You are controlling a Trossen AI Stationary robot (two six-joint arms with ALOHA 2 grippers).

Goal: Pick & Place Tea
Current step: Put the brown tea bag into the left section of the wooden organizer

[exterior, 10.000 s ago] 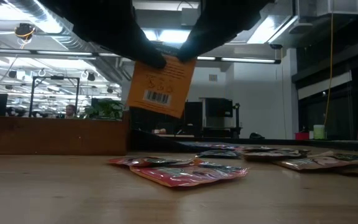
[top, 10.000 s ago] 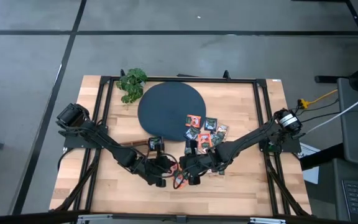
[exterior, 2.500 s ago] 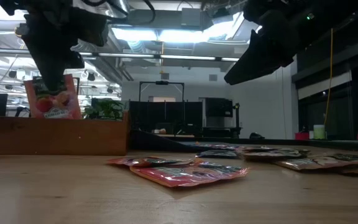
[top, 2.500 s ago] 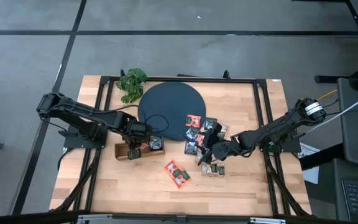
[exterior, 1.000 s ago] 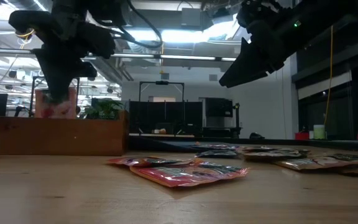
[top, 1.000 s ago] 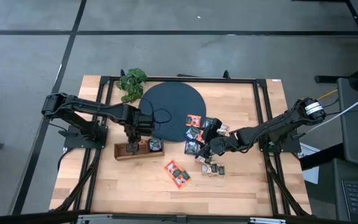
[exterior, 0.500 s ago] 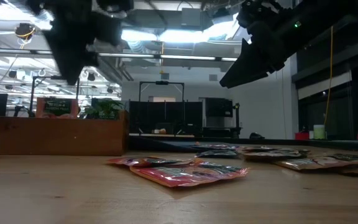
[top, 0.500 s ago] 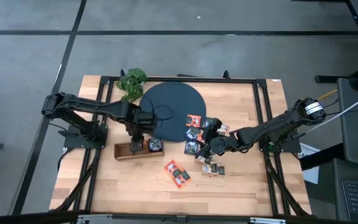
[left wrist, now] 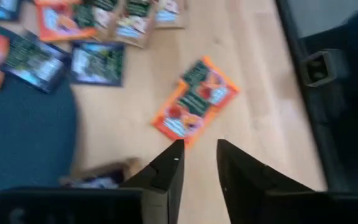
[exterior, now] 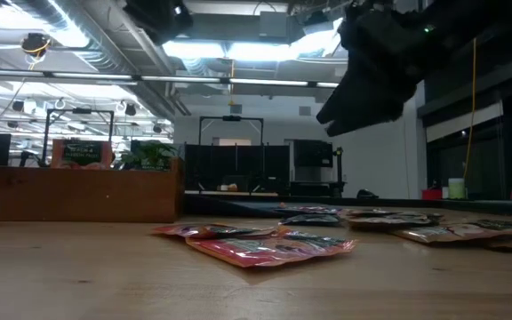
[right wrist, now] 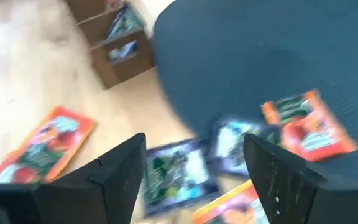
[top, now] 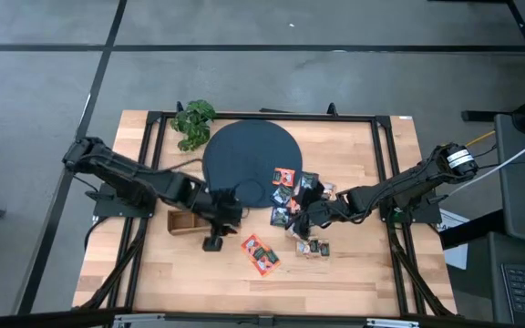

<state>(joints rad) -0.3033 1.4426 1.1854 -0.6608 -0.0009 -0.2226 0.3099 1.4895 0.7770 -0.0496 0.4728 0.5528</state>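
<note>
The tea is small flat sachets. A pile of them [top: 301,193] lies at the right rim of the dark disc [top: 244,155], and two overlapping orange-red ones [top: 261,253] lie flat on the wood nearer the front. One orange-red sachet [exterior: 83,153] stands up out of the wooden tray [exterior: 78,197]. My left gripper [left wrist: 199,163] is open, holds nothing, and hovers by the tray's right end, facing the orange-red pair [left wrist: 194,101]. My right gripper [right wrist: 194,180] is wide open above the pile [right wrist: 185,165] without touching it.
A leafy green plant [top: 192,121] sits at the far left corner of the table. The black frame rails [top: 386,182] run along the table's sides. Bare wood [top: 180,273] lies in front of the tray and the orange-red pair.
My left gripper has opened and let go of the orange-red sachet, which has dropped lower into the tray and stands there. The gripper has then risen and swung toward the table's near right, away from the tray and toward the orange-red pair.
</note>
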